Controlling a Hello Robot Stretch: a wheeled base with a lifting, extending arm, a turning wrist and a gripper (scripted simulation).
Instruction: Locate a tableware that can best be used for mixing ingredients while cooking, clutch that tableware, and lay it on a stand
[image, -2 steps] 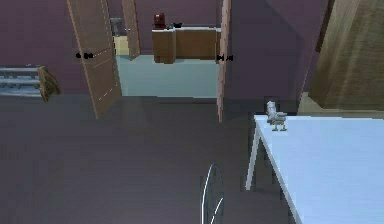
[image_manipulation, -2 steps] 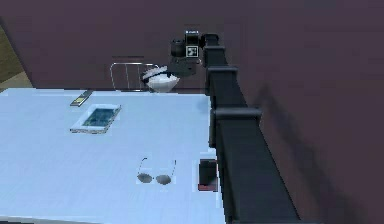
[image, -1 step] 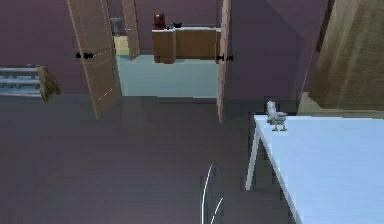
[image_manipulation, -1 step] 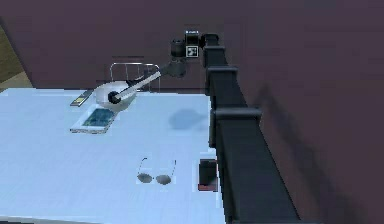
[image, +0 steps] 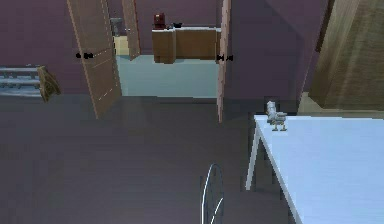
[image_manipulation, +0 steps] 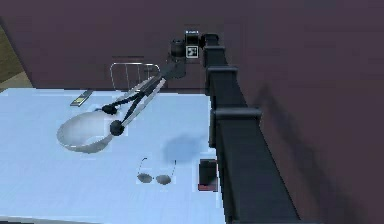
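Note:
A white bowl (image_manipulation: 84, 136) lies on the pale table (image_manipulation: 40, 175) at the arm side view's left. The dark arm bar (image_manipulation: 235, 130) rises along the table's right edge. From its far end the gripper (image_manipulation: 117, 126) slants down and left, and its fingers end at the bowl's right rim. With the bowl resting on the table there, I cannot tell whether the gripper holds anything. The same table (image: 335, 165) lies at the forward view's lower right.
A pair of glasses (image_manipulation: 155, 176), a small dark box (image_manipulation: 208, 175) and a flat strip (image_manipulation: 80, 99) lie on the table. A wire chair back (image_manipulation: 135, 72) stands behind it. Ahead, two wooden doors (image: 95, 55) frame a doorway to a counter (image: 185, 44). A small grey object (image: 277, 118) sits at the table's corner.

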